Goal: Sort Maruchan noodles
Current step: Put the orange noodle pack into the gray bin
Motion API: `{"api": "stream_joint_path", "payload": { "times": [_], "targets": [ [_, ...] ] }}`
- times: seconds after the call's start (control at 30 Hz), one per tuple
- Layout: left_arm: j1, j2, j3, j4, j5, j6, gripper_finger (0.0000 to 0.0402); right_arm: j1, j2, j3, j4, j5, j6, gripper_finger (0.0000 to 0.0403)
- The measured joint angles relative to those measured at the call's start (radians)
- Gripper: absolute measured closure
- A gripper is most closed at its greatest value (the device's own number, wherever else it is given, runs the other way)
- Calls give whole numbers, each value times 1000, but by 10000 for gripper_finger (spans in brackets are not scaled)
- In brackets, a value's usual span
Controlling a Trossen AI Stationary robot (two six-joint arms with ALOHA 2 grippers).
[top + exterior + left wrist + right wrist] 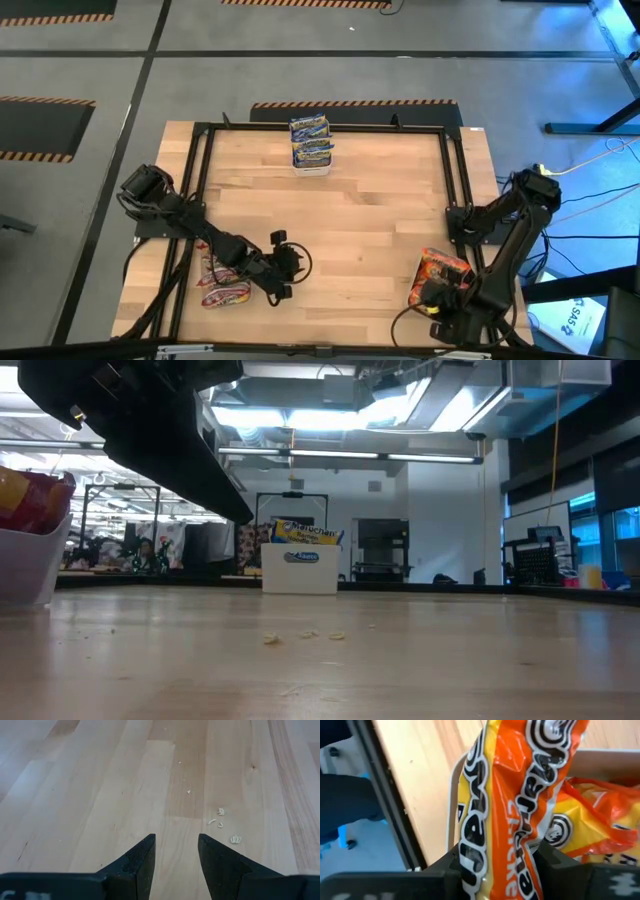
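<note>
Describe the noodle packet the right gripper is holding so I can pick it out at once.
Start at the wooden table's near right corner, where a white plastic tub sits. The right gripper is above it, shut on an orange plastic Maruchan noodle packet that stands on end between its fingers. The other orange packets lie down in the tub, ungripped.

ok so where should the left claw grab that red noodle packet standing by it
Take the red packet across its thickness near a sealed end, coming straight down from above. It stands on edge among others in a white tub beside the open left claw, so only its top edge is free; a side approach would likely push it.
</note>
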Motion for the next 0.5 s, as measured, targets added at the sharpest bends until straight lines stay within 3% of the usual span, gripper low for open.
{"api": "stream_joint_path", "payload": {
  "times": [0.33,0.5],
  "targets": [
    [0,0,0,0,0,1,258,0,84,0,5,-24,4,298],
    [0,0,0,0,0,1,258,0,112,0,1,-31,15,265]
  ]
}}
